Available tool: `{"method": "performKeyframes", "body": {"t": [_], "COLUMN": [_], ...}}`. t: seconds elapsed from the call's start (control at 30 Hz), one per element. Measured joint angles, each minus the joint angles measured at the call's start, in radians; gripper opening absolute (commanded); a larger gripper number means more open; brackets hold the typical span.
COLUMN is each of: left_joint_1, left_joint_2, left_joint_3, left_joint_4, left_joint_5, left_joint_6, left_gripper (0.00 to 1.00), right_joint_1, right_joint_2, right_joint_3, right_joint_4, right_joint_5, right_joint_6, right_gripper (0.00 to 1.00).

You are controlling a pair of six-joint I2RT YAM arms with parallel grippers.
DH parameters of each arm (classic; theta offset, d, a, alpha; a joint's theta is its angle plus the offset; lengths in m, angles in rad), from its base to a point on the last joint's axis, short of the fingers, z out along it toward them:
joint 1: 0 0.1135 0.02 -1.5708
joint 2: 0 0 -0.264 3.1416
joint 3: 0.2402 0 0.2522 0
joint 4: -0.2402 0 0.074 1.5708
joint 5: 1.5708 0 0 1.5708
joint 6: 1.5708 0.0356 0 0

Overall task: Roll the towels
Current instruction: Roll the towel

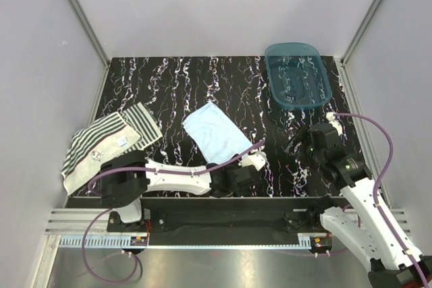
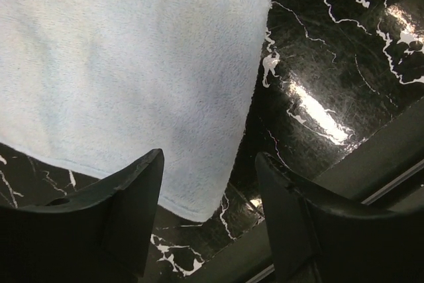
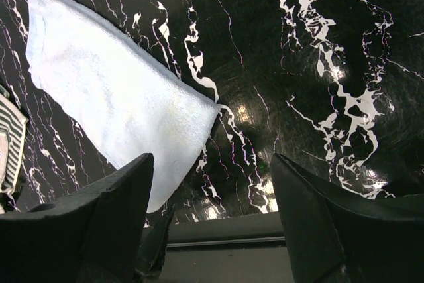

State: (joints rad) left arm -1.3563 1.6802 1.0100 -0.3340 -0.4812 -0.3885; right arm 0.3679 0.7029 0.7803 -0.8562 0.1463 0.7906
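A plain light blue towel (image 1: 214, 133) lies flat and unrolled on the black marbled table, slanting toward the front edge. The striped green-and-white towel (image 1: 101, 143) lies spread at the left, partly over the table's edge. My left gripper (image 1: 237, 170) hovers open over the blue towel's (image 2: 132, 64) near corner, which shows between the fingers of the left gripper (image 2: 209, 157); nothing is gripped. My right gripper (image 1: 302, 144) stands open to the right of the blue towel (image 3: 112, 97) above bare table. Nothing is between the fingers of the right gripper (image 3: 212, 157). A bit of the striped towel (image 3: 10, 144) shows at the left.
A translucent teal tub (image 1: 292, 45) stands at the back right of the table. The table's front edge (image 3: 265, 230) runs just below both grippers. White walls enclose the table at the left, back and right.
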Motion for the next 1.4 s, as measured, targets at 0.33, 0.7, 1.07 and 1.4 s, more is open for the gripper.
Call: {"method": "performKeyframes", "body": {"t": [0.33,0.7,1.07,1.4], "left_joint_1": [0.000,0.019,0.239,0.436], "left_joint_2": [0.084,0.090,-0.064,-0.134], "left_joint_3": [-0.025,-0.034,-0.055,-0.047], "left_joint_4": [0.092,0.133,0.088,0.044], "left_joint_5": [0.023,0.046,0.428,0.697], "left_joint_6": [-0.007,0.004,-0.045,-0.151], "left_gripper": [0.42,0.00,0.00,0.00], "right_joint_1": [0.000,0.000,0.000,0.000], "right_joint_2": [0.004,-0.001,-0.040,0.026], "right_joint_3": [0.000,0.000,0.013,0.014], "right_joint_4": [-0.012,-0.015,0.016,0.102], "right_joint_5": [0.000,-0.002,-0.088,-0.156], "right_joint_6": [0.003,0.007,0.000,-0.010], "right_gripper": [0.78,0.77,0.72,0.69]}}
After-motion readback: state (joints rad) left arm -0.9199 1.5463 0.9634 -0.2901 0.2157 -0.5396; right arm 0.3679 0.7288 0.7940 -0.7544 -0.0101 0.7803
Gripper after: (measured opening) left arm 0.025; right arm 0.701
